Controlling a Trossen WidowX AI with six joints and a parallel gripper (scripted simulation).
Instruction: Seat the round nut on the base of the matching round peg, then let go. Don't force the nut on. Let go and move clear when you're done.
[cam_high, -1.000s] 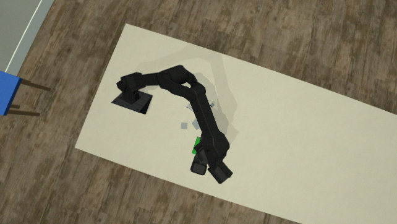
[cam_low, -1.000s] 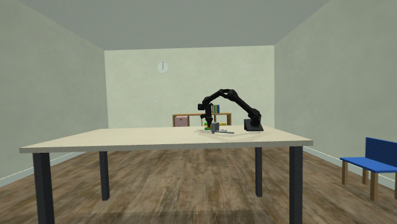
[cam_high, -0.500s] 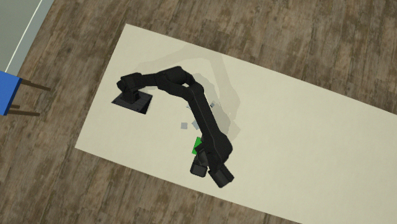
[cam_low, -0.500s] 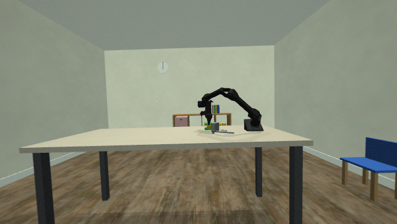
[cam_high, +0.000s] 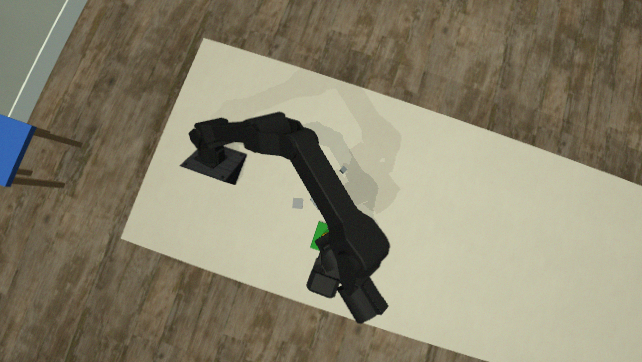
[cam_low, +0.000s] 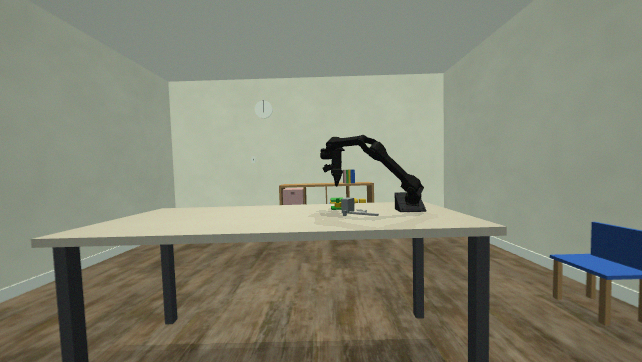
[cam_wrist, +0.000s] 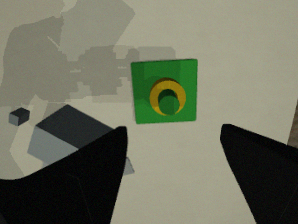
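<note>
A yellow round nut (cam_wrist: 154, 98) lies around the green round peg (cam_wrist: 170, 103) on its flat green base (cam_wrist: 143, 99) (cam_high: 316, 239). It rests low on the base, with the peg standing up through its hole. My gripper (cam_wrist: 174, 133) (cam_low: 336, 183) hangs above the peg and is open. Its two black fingers stand apart on either side in the wrist view, with nothing between them. In the top view the arm hides most of the base and the nut.
A grey block (cam_wrist: 63, 132) (cam_high: 298, 203) and a small dark cube (cam_wrist: 19, 116) (cam_high: 343, 170) lie on the cream table (cam_high: 500, 200) (cam_low: 200, 220) near the base. The arm's mount (cam_high: 215, 167) stands at the table's far end. A blue bench (cam_low: 607, 257) stands off the table.
</note>
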